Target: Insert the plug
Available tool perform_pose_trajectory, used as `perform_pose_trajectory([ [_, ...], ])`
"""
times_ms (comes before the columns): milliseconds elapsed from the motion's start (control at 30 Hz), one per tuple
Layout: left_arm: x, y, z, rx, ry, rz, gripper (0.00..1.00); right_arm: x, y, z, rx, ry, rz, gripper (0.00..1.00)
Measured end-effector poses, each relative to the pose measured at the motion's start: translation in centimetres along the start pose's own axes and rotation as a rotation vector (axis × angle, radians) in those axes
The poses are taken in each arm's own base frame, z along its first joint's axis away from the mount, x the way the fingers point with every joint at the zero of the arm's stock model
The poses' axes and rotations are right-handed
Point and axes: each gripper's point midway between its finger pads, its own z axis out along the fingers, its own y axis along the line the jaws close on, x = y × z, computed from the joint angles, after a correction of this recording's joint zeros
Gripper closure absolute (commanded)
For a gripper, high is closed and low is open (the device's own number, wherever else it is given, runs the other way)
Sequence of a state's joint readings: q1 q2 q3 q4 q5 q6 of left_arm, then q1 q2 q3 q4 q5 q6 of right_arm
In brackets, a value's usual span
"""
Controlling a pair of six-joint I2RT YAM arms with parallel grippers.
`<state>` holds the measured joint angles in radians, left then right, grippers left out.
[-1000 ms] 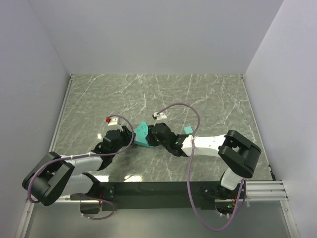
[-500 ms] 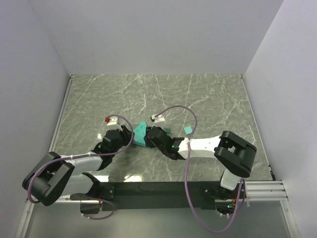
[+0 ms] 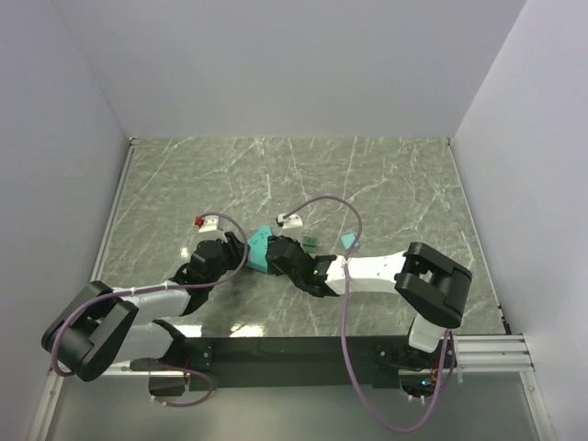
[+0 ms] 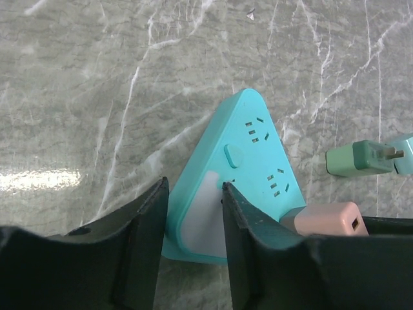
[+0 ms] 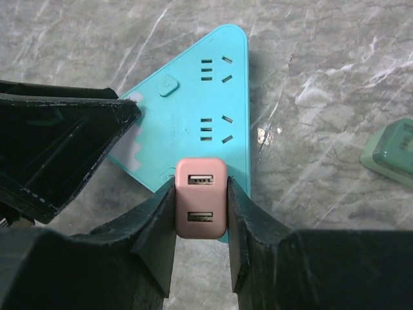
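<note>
Pink plug [image 5: 201,206] in right gripper [image 5: 201,188] — at teal strip [image 5: 193,97] (near edge)

The power strip [image 4: 248,155] is teal with a white patch toward 6 o'clock in the left wrist view, and the plug [image 5: 201,206] is pale pink with two grey slots. The surface [image 4: 77,97] is grey-green marble veined in white, with a pale green adapter [image 4: 358,158] at 3 o'clock. The left pincer [image 4: 193,192] and the right pincer [image 5: 201,194] are black, and the cable [image 3: 331,198] is mauve.
</note>
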<state>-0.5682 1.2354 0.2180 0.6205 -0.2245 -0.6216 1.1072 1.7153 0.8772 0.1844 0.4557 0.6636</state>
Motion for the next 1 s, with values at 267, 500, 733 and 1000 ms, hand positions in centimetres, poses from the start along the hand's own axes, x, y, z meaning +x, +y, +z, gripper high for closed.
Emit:
perform_pose_trajectory([
  [267, 1.1, -0.7, -0.3, 0.032, 0.050, 0.009, 0.46, 2.2, -1.0, -1.5, 0.022, 0.139, -0.097, 0.33],
  [500, 1.2, -0.8, -0.8, 0.038, 0.064, 0.013, 0.45, 2.0, -2.8, -3.6, 0.044, 0.163, -0.165, 0.25],
  [733, 0.3, -1.1, -1.3, 0.043, 0.043, 0.013, 0.32, -6.4, -3.0, -7.5, -0.001, -0.070, -0.090, 0.24],
  [1000, -2.6, -2.0, -1.8, 0.052, -0.043, 0.022, 0.19, -7.2, -9.7, -5.7, 0.152, -0.097, -0.051, 0.24],
])
